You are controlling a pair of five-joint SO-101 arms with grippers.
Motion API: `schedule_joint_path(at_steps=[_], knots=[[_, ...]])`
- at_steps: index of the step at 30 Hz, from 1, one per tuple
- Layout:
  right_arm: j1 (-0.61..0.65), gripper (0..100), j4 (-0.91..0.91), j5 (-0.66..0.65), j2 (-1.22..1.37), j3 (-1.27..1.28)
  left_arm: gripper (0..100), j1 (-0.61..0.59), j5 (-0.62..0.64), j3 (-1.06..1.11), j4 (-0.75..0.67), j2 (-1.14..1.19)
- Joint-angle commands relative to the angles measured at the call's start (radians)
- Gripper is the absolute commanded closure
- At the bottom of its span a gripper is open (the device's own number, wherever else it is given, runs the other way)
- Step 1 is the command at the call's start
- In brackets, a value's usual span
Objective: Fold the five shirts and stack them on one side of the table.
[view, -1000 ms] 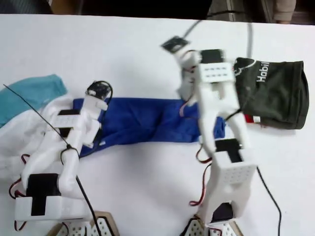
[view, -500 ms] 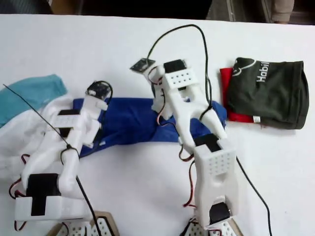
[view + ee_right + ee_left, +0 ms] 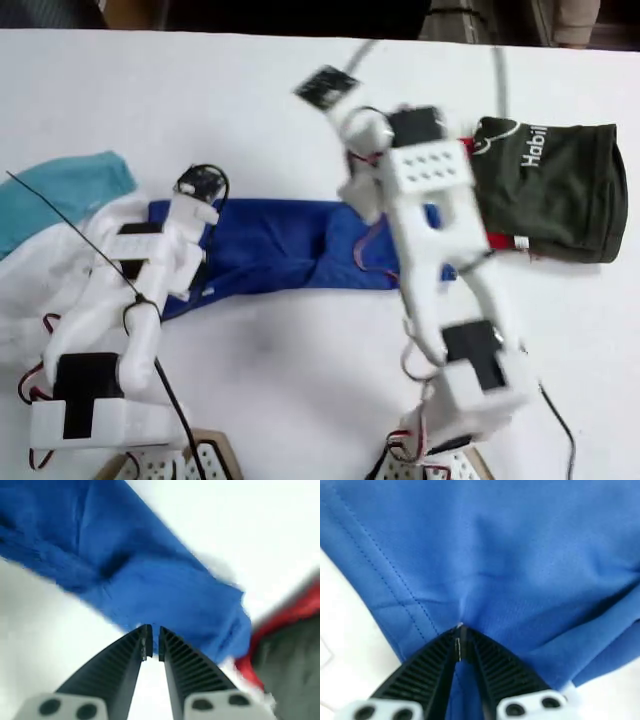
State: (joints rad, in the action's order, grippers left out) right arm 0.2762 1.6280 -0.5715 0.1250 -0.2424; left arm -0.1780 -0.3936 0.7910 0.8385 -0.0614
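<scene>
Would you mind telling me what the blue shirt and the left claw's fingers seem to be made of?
The blue shirt looks like thin, matte fabric, probably a knit: it shows a double-stitched hem and soft creases. The left claw has fingers that look like matte black plastic, with fine ridges across their faces.

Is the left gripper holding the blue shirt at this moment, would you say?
Yes, in the left wrist view the left gripper is closed on a pinched fold of the blue shirt.
</scene>
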Motion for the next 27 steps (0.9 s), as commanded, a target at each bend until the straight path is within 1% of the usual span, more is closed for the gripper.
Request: schedule_joint_path(at_steps=[1,3,5,9,11,14,15,18,20,23,24,27], knots=[[-0.108,96.0,-0.127,-0.051,-0.209,0.328,98,0.017,0.009,-0.002,-0.009,-0.02],[-0.173,95.9,-0.228,-0.075,-0.294,0.528,98,0.017,0.008,-0.004,0.015,-0.026],[-0.237,95.9,-0.328,-0.101,-0.381,0.707,98,0.018,0.005,-0.028,0.089,-0.029],[-0.34,95.9,-0.539,-0.11,-0.506,1.014,98,0.018,0.008,-0.173,0.334,-0.069],[-0.366,95.9,-0.648,-0.112,-0.532,1.137,98,0.018,0.009,-0.277,0.453,-0.107],[-0.387,95.9,-0.794,-0.11,-0.535,1.26,98,0.012,0.011,-0.432,0.591,-0.164],[-0.394,95.9,-0.832,-0.107,-0.535,1.283,98,0.008,0.011,-0.467,0.617,-0.176],[-0.42,95.9,-0.917,-0.104,-0.533,1.329,95,-0.072,0.006,-0.49,0.637,-0.176],[-0.43,95.9,-0.951,-0.089,-0.535,1.359,88,-0.14,0.006,-0.443,0.588,-0.158],[-0.43,95.9,-0.96,-0.04,-0.536,1.37,75,-0.189,0.005,-0.407,0.537,-0.083],[-0.435,95.9,-0.961,-0.037,-0.536,1.37,73,-0.192,0.008,-0.415,0.531,-0.052],[-0.44,95.9,-0.961,-0.032,-0.535,1.37,75,-0.192,0.011,-0.455,0.528,0.043]])
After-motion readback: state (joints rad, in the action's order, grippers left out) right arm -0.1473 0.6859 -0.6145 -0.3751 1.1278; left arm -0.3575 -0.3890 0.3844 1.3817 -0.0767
